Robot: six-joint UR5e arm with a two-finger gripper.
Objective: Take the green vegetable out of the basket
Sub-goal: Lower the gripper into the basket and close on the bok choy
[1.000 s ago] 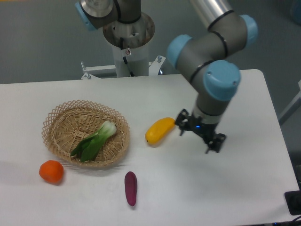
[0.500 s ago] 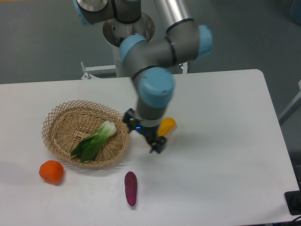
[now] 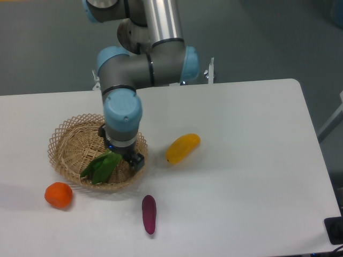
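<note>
Right now the arm hangs over the basket (image 3: pixel 64 140), and the claw (image 3: pixel 124 156) is still above it, over the pale end of the green vegetable (image 3: pixel 102 166). The vegetable lies in the basket with its dark leaves pointing toward the front left rim. Its white end is hidden under the claw, which is open and does not have hold of anything yet. My guess is that this is the reaching step: the claw is lined up on the vegetable, but the pick-up is not done, because the leaves lie flat on the basket floor. The next move probably calls for the claw to go down, close gently on the thick stem end and then lift straight up, clear of the woven rim. The leaves are soft, so a hard squeeze could crush them. On the white surface (image 3: pixel 252 176) near the basket rest a yellow fruit (image 3: pixel 183 148), an orange fruit (image 3: pixel 58 195) and a purple vegetable (image 3: pixel 148 213).
</note>
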